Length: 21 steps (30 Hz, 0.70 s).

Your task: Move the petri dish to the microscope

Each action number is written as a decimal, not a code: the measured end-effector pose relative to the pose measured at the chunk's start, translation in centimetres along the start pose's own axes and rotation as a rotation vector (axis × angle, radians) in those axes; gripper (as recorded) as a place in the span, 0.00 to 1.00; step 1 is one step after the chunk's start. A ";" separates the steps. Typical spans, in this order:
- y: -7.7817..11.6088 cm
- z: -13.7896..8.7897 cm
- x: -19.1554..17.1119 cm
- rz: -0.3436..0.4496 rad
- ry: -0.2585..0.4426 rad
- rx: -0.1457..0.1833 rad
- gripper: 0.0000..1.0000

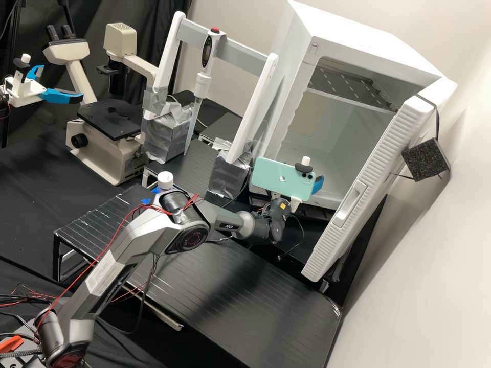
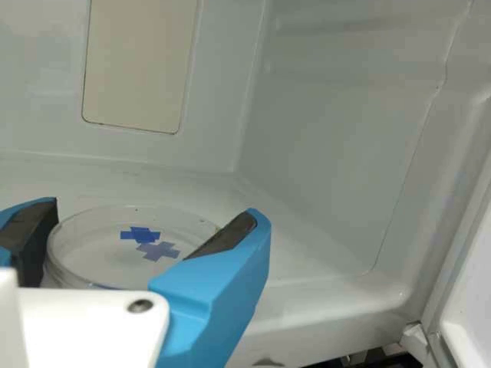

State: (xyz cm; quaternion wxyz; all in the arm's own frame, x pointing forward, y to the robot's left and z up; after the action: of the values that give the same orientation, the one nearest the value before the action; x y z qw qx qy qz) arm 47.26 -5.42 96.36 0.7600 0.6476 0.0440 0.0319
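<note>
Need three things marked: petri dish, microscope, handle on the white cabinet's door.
Petri dish (image 2: 119,251): wrist view, on its clear round top.
Microscope (image 1: 109,120): high view, on its flat black stage.
Door handle (image 1: 350,205): high view, on the middle of the grip.

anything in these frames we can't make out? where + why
- Petri dish's near side and whether its base touches the floor: wrist view, behind the white body of the gripper.
- Part of the opening's lower edge, incubator: high view, behind the phone.
- Full extent of the beige rear panel: wrist view, cut off by picture edge.
</note>
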 end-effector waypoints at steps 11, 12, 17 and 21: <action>0.8 0.7 -1.3 0.011 -0.026 0.004 0.00; 0.9 0.8 -1.5 0.014 -0.032 0.005 0.00; 1.8 1.3 -3.1 0.033 -0.037 0.010 0.00; 2.0 1.6 -4.3 0.040 -0.041 0.021 0.00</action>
State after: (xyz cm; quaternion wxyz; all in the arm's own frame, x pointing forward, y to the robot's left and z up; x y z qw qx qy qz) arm 43.14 -7.13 98.69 0.7532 0.6568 0.0161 0.0333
